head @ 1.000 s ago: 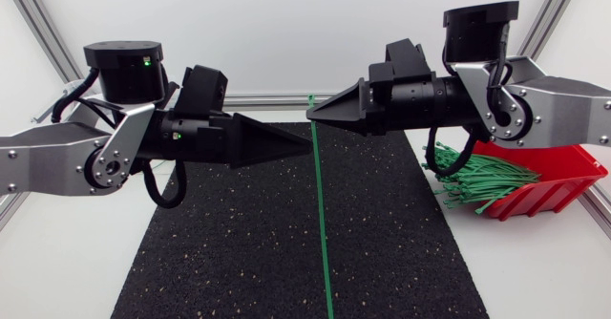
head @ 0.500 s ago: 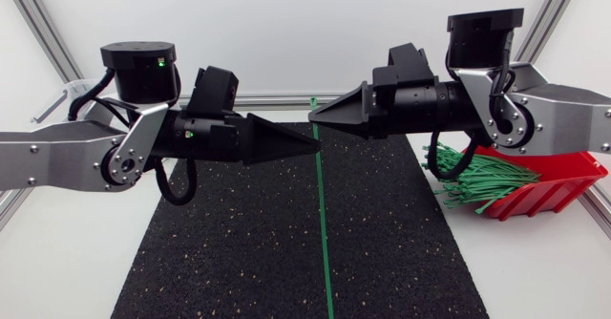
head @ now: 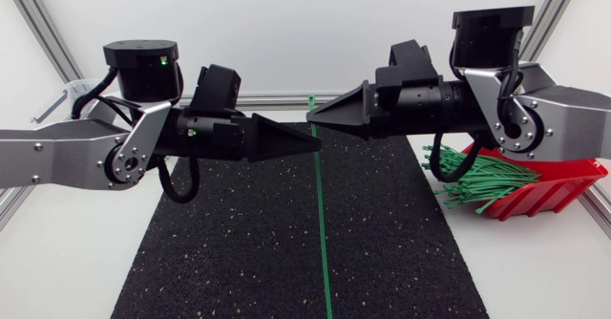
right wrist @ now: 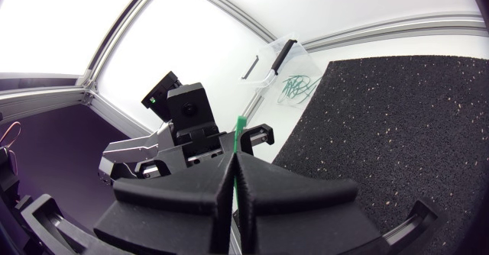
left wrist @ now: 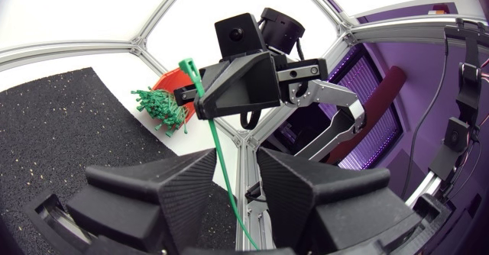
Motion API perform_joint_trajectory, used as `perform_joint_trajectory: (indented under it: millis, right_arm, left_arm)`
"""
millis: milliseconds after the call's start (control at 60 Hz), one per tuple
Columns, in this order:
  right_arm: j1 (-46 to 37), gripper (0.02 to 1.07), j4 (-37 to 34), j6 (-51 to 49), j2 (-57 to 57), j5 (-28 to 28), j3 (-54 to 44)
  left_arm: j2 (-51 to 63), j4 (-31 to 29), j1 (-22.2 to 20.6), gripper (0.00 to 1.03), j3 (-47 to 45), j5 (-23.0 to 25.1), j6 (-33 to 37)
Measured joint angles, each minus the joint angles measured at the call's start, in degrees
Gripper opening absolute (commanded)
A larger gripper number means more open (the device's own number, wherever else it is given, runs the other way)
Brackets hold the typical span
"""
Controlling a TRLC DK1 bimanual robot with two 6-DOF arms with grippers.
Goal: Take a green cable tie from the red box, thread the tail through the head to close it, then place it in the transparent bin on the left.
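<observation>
**Left arm closes in on the hanging tie**

Sliding in from the left edge of the head view toward the centre, the left arm (head: 67,157) now carries its wedge a little further right than a second ago, so the left gripper (head: 316,140) has its tip right at the green cable tie (head: 323,225). The right arm (head: 554,109) has barely shifted. The right gripper (head: 310,116) is clamped on the tie just below its head, just above centre frame. The strap hangs straight down from there to the bottom edge, over the black mat (head: 239,252).

In the left wrist view the left gripper's fingers (left wrist: 168,186) stand a narrow gap apart. The strap runs through that gap and I judge neither pad is pressing on it yet.

To my eye this sets up the threading. One tie is out of the box and held up, the second gripper is in place to take the tail, and the loop is not yet closed.

The red box (head: 563,190) sits at the right edge, tipped toward the mat, with a thick bundle of green ties (head: 482,180) spilling over its front lip. The transparent bin (right wrist: 276,56) shows in the right wrist view beyond the far corner of the mat. A few closed green ties (right wrist: 294,87) already lie in it.
</observation>
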Motion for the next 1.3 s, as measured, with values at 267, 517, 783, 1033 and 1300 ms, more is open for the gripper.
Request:
perform_joint_trajectory:
  millis: [267, 517, 783, 1033, 1300]
  right_arm:
    - [0.09, 0.07, 0.81, -0.02, -0.68, 0.37, -0.26]
    - [0.09, 0.08, 0.98, -0.04, -1.4, 0.42, -0.61]
    - [0.02, 0.51, 0.83, -0.17, -1.75, -0.17, -0.74]
    - [-1.53, 0.58, -3.67, -4.87, -1.75, -2.89, -0.85]
    - [-0.81, 0.58, -8.07, -11.04, -1.62, -6.14, -0.85]
  left_arm:
    - [0.63, 0.42, -0.17, 0.04, 0.0, -0.04, 0.0]
    - [0.63, 0.85, -0.17, 0.04, 0.0, -0.07, 0.0]
    - [0.63, 1.46, -0.17, 0.04, 0.0, -0.28, 0.02]
    - [0.59, 1.49, 0.35, 0.04, 0.0, -0.5, 0.0]
    - [0.11, 1.49, 3.02, 0.04, 0.0, -0.5, -0.92]
